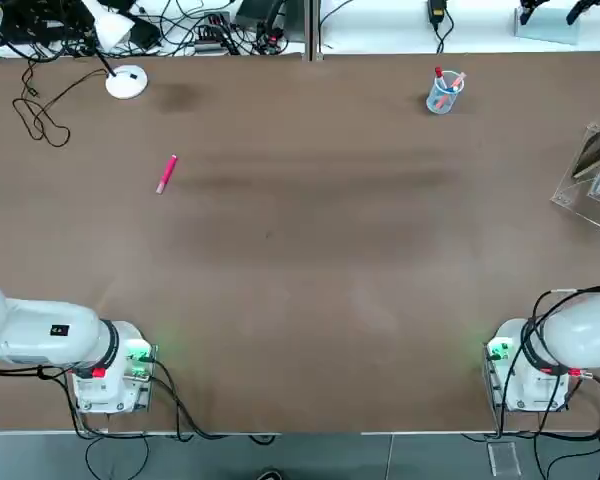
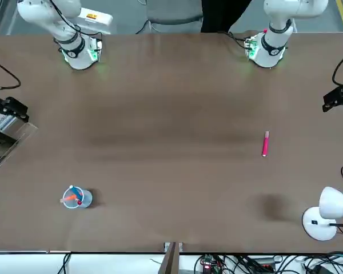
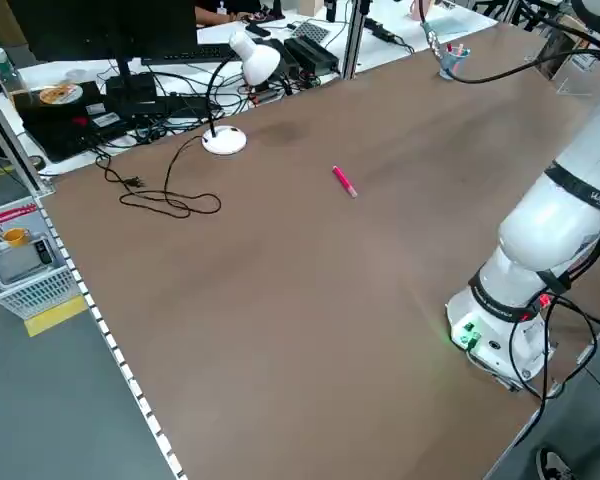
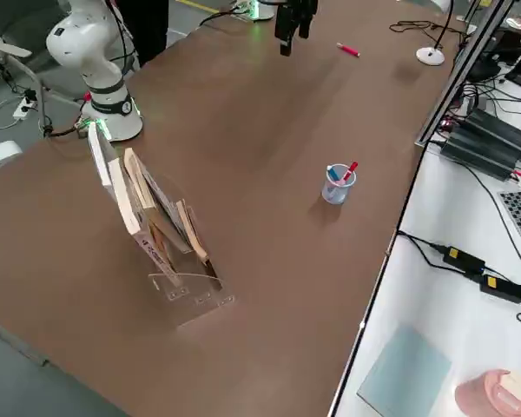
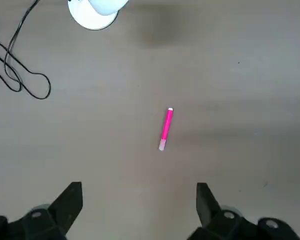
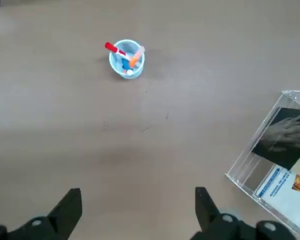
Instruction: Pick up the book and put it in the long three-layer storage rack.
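**Desk:** Where is the book placed, and which step is judged to be in hand?

**Caption writer:** The dark book, its cover printed with a pale hand, is seen leaning in the clear storage rack. The placing is judged done; only a check of the seating and a clean withdrawal would be called for.

**Desk:** How are the grippers posed?

**Caption writer:** The right gripper is held above the table near the rack, its jaws spread with nothing pinched. The left gripper is parked well to the rack's left, jaws likewise spread and unladen.

**Desk:** If the seating must be corrected, how is it best done?

**Caption writer:** The jaws should be turned to match the slant of the dividers, with one pad brought down on each side of the book alone. It should be eased along the slope, never forced, since the light rack could be slid or a neighbour snagged. Any release should be followed by a straight lift.

**Desk:** And the containers?

**Caption writer:** A white-covered volume is shown beside the book in the rack, among others. Pens are held in a small cup, stood beyond the rack and to its left.
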